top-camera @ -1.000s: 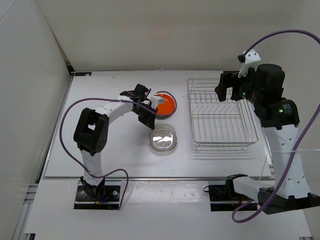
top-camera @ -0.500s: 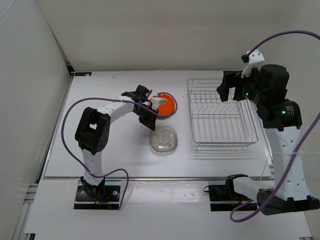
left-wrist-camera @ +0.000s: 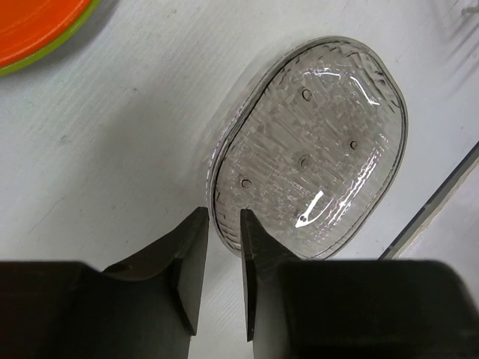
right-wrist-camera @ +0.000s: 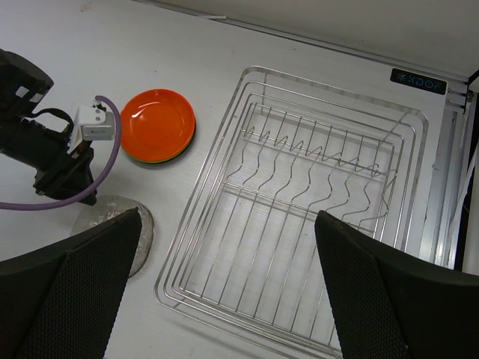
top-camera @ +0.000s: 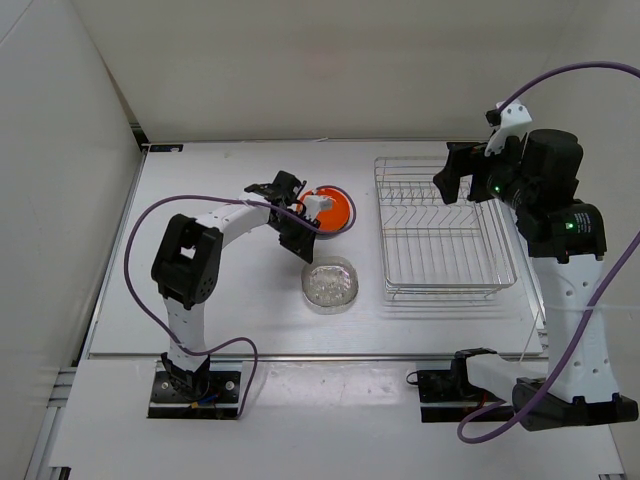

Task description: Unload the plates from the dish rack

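Seeing the left gripper [left-wrist-camera: 224, 217] barely parted, loosely straddling the rim of the clear plate [left-wrist-camera: 314, 149] lying flat on the white table [left-wrist-camera: 112, 149]. Spotting the orange plate [right-wrist-camera: 157, 123] sitting on a yellow-green plate [right-wrist-camera: 171, 158] nearby. Noticing the right gripper [right-wrist-camera: 228, 217] gaping wide, holding nothing, hanging above the dish rack [top-camera: 440, 230].

orange plate [left-wrist-camera: 34, 21] cropped at corner, yellow-green plate [left-wrist-camera: 51, 45] mostly covered
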